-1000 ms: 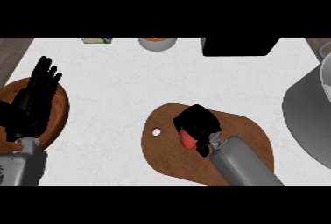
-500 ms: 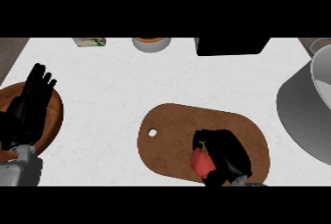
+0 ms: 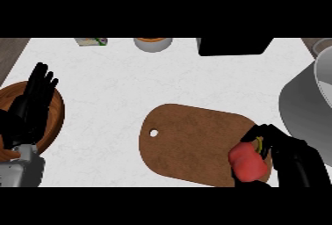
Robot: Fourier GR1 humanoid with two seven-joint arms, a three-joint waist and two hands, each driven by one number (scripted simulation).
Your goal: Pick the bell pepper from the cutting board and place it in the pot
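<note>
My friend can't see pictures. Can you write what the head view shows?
The robot's right hand curls round a red bell pepper over the brown cutting board's right end, beside a grey pot. Its left hand rests open at the left.

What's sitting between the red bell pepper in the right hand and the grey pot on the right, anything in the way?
Nothing visible. The right hand has its fingers curled round the bell pepper at the cutting board's right end, and the pot sits just beyond, at the view's right edge. Only bare counter shows between them.

text: none readable | small packet [image 3: 91,41] at top edge: perhaps printed, illegible
</note>
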